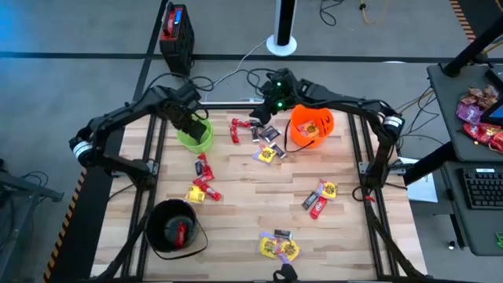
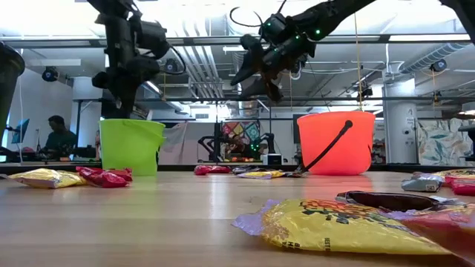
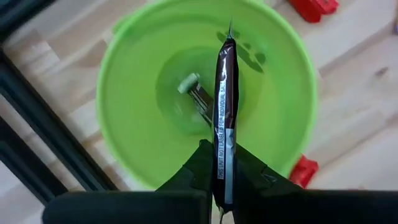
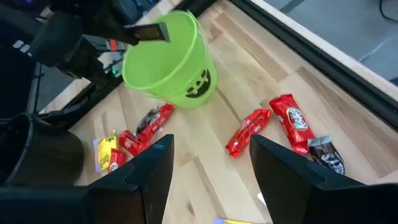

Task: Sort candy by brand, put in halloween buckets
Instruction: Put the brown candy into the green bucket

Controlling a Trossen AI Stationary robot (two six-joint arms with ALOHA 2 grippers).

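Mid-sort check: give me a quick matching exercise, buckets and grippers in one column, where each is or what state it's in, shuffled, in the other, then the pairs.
1. left gripper
2. right gripper
3. black bucket
4. orange bucket

A. holds one red candy
B. open, empty, above the table
C. shut on a dark candy bar over the green bucket
D. far side of the table, right of the green bucket in the high view

Pairs: 1-C, 2-B, 3-A, 4-D
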